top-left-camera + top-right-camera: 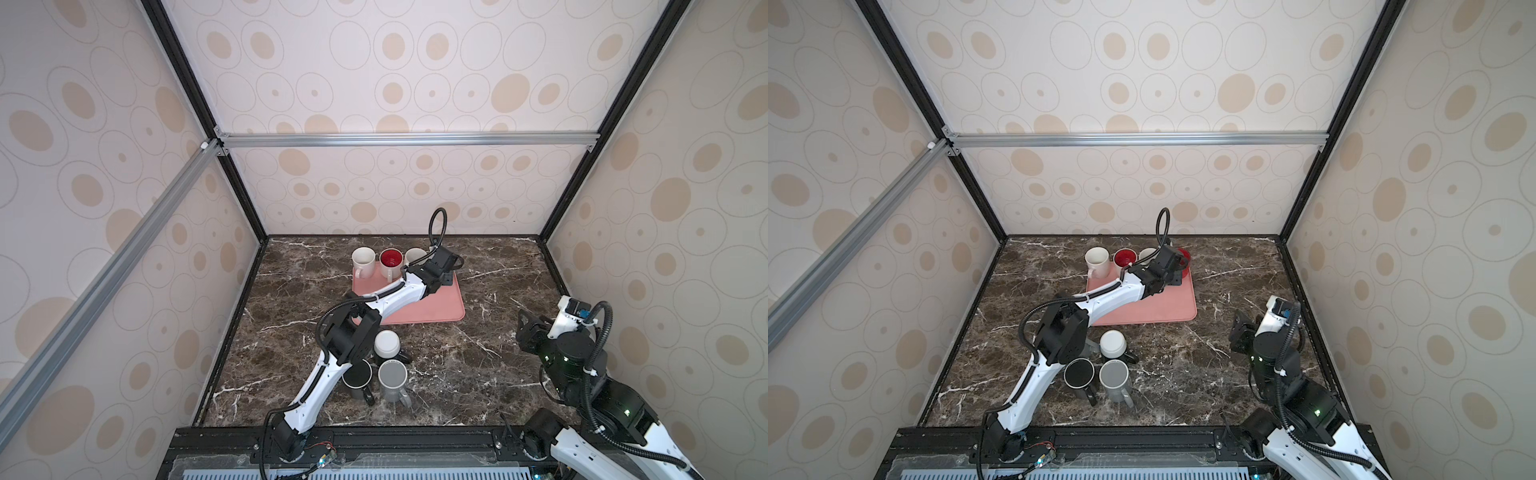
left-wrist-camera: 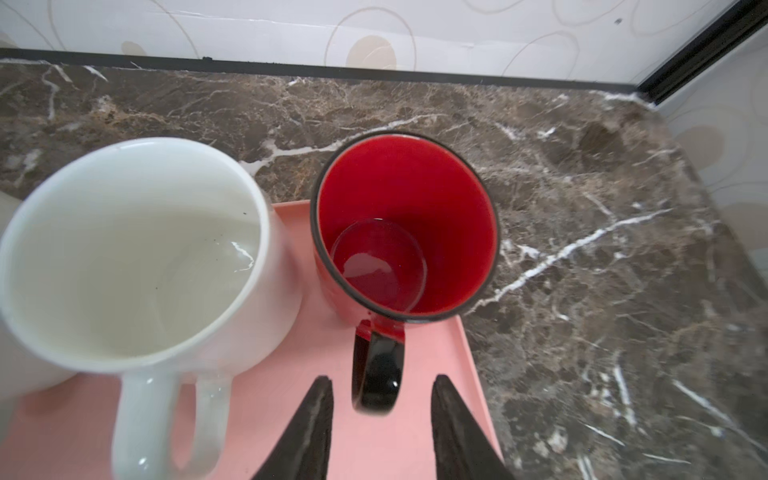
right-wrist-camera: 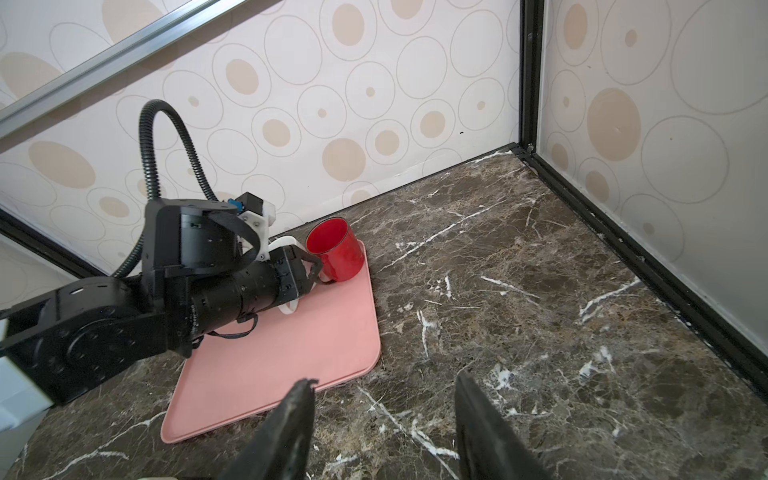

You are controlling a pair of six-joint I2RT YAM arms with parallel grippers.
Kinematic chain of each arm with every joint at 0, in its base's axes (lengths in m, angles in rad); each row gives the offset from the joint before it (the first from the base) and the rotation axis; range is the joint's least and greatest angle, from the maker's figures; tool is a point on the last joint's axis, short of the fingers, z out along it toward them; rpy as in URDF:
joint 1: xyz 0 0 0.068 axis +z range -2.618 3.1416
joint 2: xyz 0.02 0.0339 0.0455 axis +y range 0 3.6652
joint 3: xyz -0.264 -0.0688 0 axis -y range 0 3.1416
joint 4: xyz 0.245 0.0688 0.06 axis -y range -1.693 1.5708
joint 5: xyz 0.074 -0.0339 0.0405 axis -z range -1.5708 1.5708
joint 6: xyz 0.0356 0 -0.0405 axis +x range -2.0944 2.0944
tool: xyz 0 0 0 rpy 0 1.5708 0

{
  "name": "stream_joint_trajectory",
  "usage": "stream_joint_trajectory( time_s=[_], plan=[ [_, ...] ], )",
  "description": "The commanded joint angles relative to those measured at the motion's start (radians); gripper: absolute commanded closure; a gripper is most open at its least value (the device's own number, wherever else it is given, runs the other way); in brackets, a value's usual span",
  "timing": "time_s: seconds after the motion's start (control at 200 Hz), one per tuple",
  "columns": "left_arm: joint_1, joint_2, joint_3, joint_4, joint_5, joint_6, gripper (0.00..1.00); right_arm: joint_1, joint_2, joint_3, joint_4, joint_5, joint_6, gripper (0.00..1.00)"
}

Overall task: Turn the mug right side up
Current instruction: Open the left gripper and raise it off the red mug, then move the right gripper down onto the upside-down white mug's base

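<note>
Brown marble table [image 1: 498, 353] holds a pink tray [image 2: 257, 399], and the red mug [image 2: 405, 224] stands mouth up on its far corner, beside a white mug [image 2: 133, 249]. Left gripper [image 2: 381, 380] has its fingers spread on each side of the black handle [image 2: 378, 361], not touching, likely so it can pull back without tipping the mug. Right gripper [image 3: 385, 377] hangs spread and empty, well away.

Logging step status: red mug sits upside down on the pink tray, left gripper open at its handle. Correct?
No. The red mug stands right side up; the left wrist view looks into its open mouth. The rest holds: on the pink tray, left gripper open at its handle.
</note>
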Motion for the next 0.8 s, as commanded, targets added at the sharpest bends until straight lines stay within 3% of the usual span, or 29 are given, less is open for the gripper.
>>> stream_joint_trajectory(
  time_s=[0.0, 0.22, 0.365, 0.58, 0.66, 0.795],
  plan=[
    [0.010, -0.165, -0.076, 0.169, 0.023, -0.023, 0.53, 0.006, 0.027, 0.006, -0.012, -0.041, -0.003, 0.43],
    [0.015, -0.406, -0.339, 0.305, 0.086, 0.000, 0.42, 0.006, 0.107, -0.018, 0.059, -0.205, -0.027, 0.38],
    [0.023, -0.598, -0.573, 0.414, 0.123, -0.003, 0.29, 0.006, 0.190, -0.045, 0.168, -0.468, -0.092, 0.35],
    [0.035, -0.874, -0.876, 0.512, 0.094, 0.005, 0.01, 0.016, 0.398, -0.055, 0.276, -0.822, -0.139, 0.33],
    [0.040, -0.958, -0.954, 0.511, 0.077, 0.014, 0.01, 0.059, 0.462, -0.058, 0.300, -0.862, -0.179, 0.33],
    [0.040, -1.091, -1.094, 0.515, 0.039, 0.020, 0.01, 0.161, 0.584, -0.040, 0.300, -0.836, -0.278, 0.32]
  ],
)
